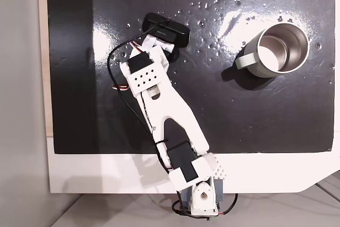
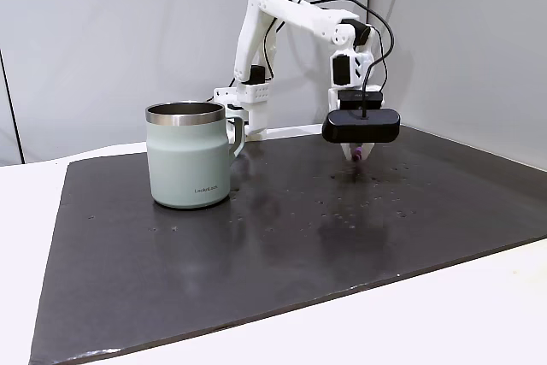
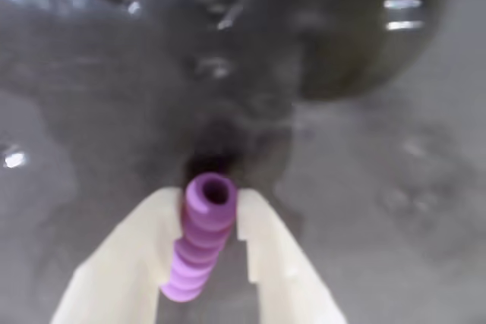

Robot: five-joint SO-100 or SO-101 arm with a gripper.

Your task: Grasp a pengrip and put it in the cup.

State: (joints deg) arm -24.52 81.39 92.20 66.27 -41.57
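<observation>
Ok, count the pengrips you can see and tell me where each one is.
1. The purple pengrip sits clamped between the gripper fingers in the wrist view; in a fixed view it pokes out just above the black mat. The cup's visible interior looks empty.

It looks like a small lab: a white bench with a black rubber mat, bare grey walls behind.

The cup bears small dark lettering low on its side, too small to read.
</observation>
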